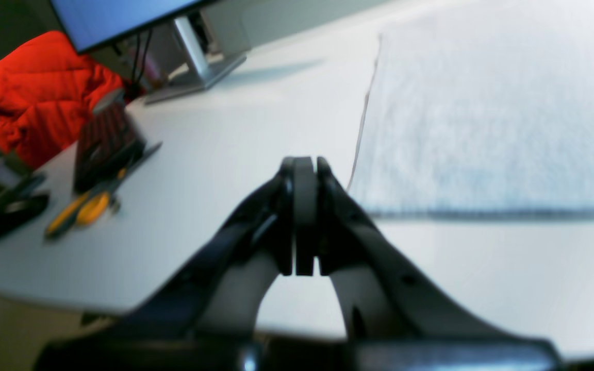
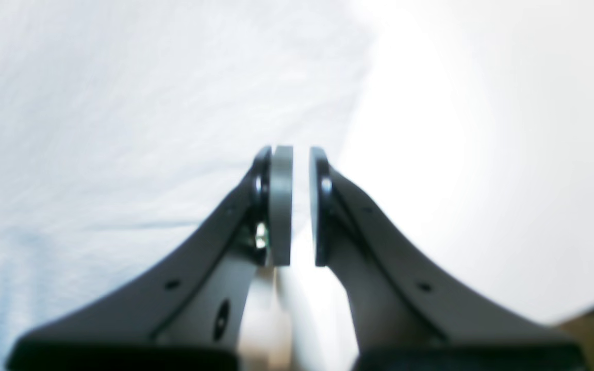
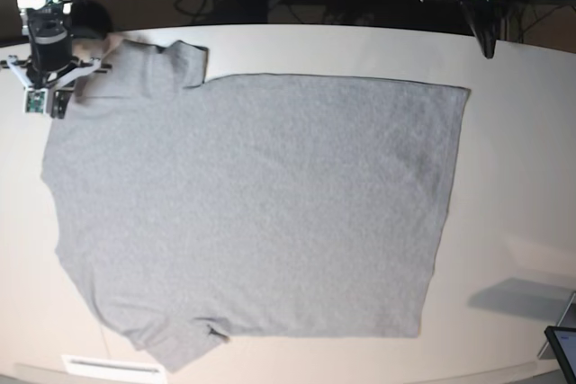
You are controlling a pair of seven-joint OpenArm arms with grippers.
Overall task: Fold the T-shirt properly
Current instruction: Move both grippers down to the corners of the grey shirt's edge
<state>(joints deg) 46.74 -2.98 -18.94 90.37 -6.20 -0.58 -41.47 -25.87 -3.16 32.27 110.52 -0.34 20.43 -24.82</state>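
The light grey T-shirt [image 3: 261, 213] lies spread flat on the white table [image 3: 522, 177], plain side up, with its sleeves toward the left of the base view. My left gripper [image 3: 489, 49] hangs over bare table beyond the shirt's far right corner. Its pads are pressed together with nothing between them, as the left wrist view shows the left gripper [image 1: 306, 165] beside the T-shirt [image 1: 482, 129] edge. My right gripper [image 3: 56, 107] is at the shirt's far left sleeve. In the right wrist view the right gripper [image 2: 301, 154] has a narrow empty gap, over the T-shirt [image 2: 121, 129] edge.
In the left wrist view a monitor [image 1: 121, 20] on a stand, a red jacket [image 1: 44, 93], a black device [image 1: 106, 149] and yellow-handled tools [image 1: 80, 211] sit near the table's edge. A dark screen corner [image 3: 562, 348] shows at the base view's bottom right.
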